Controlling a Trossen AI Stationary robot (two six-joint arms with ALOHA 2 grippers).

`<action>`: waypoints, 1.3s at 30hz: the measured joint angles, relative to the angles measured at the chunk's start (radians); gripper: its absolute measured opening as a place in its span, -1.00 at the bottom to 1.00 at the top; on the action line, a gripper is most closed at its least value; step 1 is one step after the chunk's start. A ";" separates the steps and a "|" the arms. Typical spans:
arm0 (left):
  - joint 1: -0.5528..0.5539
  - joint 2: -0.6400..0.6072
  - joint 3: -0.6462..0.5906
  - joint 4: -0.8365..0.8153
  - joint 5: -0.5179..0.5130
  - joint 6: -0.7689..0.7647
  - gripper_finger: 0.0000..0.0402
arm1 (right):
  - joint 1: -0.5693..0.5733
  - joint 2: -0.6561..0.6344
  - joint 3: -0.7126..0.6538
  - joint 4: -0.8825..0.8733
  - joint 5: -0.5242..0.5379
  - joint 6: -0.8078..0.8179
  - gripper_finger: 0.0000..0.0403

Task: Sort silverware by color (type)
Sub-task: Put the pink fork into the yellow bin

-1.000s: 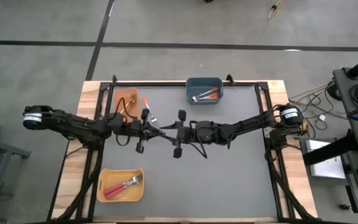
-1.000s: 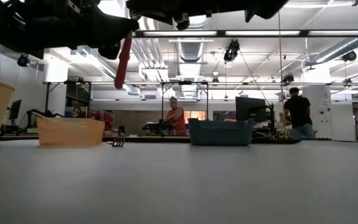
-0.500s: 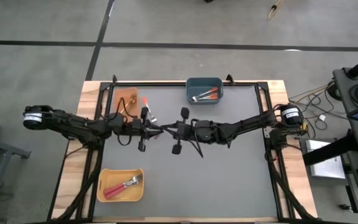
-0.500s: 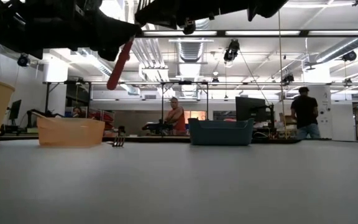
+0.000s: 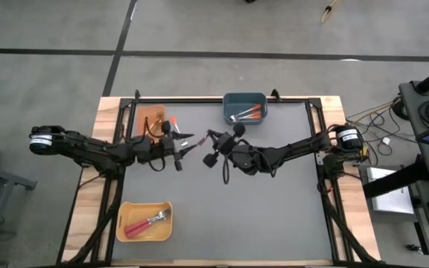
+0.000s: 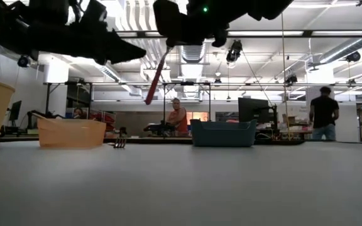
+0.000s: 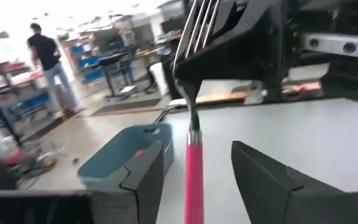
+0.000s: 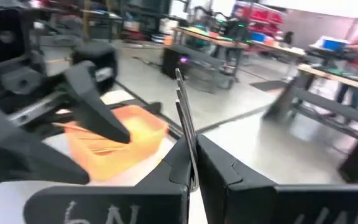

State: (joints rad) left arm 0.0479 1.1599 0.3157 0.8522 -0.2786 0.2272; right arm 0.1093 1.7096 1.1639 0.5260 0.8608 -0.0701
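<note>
Left wrist view shows the pink-handled silver fork [image 7: 193, 134] between my spread left gripper [image 7: 194, 180], its tines pinched by my right gripper [image 5: 216, 141] above the grey surface [image 5: 274, 201]. I'd back straight away, never brushing the handle.

- Two markings show: white handwritten strokes on the right pincer's [image 8: 191, 177] dark body, at the edge of the right wrist view. The left one looks like "6N", but the characters are cut off and cannot be read with certainty.
- No other text, label, brand, number or sign can be read: not on the arms, not on the table [image 5: 274, 216], not on the bins, and not in the room behind, where anything printed is too small or blurred.
</note>
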 joint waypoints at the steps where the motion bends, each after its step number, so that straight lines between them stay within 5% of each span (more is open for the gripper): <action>1: 0.000 0.011 0.000 0.002 -0.015 0.000 -0.16 | 0.000 0.001 -0.004 0.001 0.007 0.008 -0.96; 11: 0.000 0.211 0.005 0.241 -0.029 -0.007 -0.17 | 0.001 0.002 -0.014 0.011 0.005 0.078 -0.96; 19: -0.001 0.349 0.088 0.263 -0.076 0.000 -0.17 | 0.002 0.002 -0.014 0.011 0.005 0.078 -0.96; 23: -0.003 0.376 0.110 0.262 -0.157 0.009 -0.18 | 0.002 0.002 -0.014 0.011 0.007 0.078 -0.96; 39: -0.008 0.399 0.163 0.230 -0.160 0.024 -0.57 | -0.005 0.002 -0.014 0.011 0.056 0.157 -0.96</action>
State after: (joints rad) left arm 0.0399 1.5591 0.4788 1.0818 -0.4384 0.2511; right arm 0.1040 1.7115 1.1496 0.5367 0.9169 0.0864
